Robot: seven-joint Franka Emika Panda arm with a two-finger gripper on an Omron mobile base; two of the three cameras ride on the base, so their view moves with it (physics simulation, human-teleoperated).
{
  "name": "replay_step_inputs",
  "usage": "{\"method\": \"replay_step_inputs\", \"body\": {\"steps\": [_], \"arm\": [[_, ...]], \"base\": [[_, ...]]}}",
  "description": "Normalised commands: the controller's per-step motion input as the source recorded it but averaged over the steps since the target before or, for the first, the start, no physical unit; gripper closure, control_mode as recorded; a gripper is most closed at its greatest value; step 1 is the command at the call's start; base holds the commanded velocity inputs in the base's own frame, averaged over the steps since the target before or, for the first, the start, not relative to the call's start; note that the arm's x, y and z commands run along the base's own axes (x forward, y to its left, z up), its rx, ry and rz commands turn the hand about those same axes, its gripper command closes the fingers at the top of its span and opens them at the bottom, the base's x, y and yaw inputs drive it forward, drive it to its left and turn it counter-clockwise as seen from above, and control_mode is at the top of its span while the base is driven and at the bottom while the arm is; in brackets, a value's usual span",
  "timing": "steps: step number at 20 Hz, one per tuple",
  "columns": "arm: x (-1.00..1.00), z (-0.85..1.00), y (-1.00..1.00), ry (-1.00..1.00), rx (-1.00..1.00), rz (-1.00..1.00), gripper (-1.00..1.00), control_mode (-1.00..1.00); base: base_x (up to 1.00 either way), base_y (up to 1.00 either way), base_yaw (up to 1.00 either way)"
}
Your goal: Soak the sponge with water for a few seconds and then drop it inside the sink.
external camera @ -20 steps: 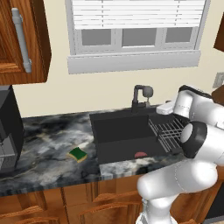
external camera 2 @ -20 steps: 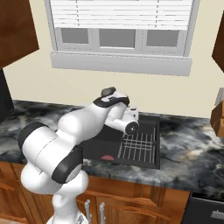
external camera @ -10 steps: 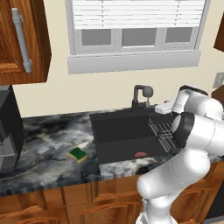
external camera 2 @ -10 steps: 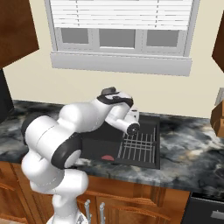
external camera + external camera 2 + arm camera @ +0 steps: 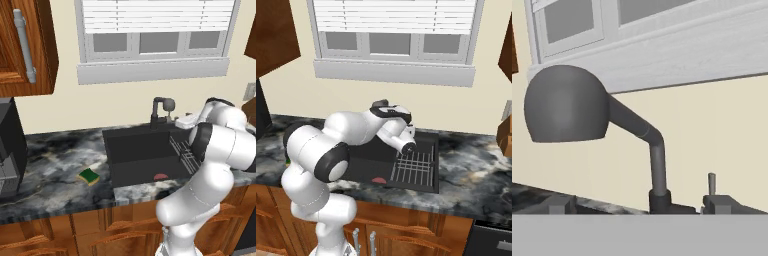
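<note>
Plainly, left to right:
Writing: no brand, label or lettering can be read on anything.
Cabinet: brown wood, upper left, with a long grey handle.
Counter: dark marbled stone over wooden fronts.
Sponge: flat on the counter, green side up, just left of the sink and apart from it.
Sink: dark basin set in the counter, with a red drain mark on its floor and a wire rack along its right side.
Faucet: dark, at the sink's back edge below the window.
Gripper: beside the faucet over the sink's back right corner, holding nothing; I cannot tell how far its fingers are apart.
Wall: cream, with white blinds in the window.
</note>
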Motion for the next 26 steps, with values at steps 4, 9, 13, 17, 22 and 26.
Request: {"method": "replay_step_inputs", "body": {"steps": [4, 9, 13, 17, 22, 26], "arm": [[0.08, 0.0, 0.09, -0.09, 0.0, 0.0, -1.0, -1.0], [0.1, 0.0, 0.04, -0.01, 0.0, 0.0, -1.0, -1.0], [0.04, 0.0, 0.0, 0.0, 0.0, 0.0, -1.0, -1.0], [0.0, 0.0, -0.02, 0.0, 0.0, 0.0, -1.0, -1.0], [0.01, -0.01, -0.01, 0.0, 0.0, 0.0, -1.0, -1.0], [0.18, -0.25, -0.01, 0.0, 0.0, 0.0, -1.0, -1.0]], "base": [[0.0, 0.0, 0.0], [0.0, 0.0, 0.0], [0.0, 0.0, 0.0], [0.0, 0.0, 0.0], [0.0, 0.0, 0.0], [0.0, 0.0, 0.0]]}}
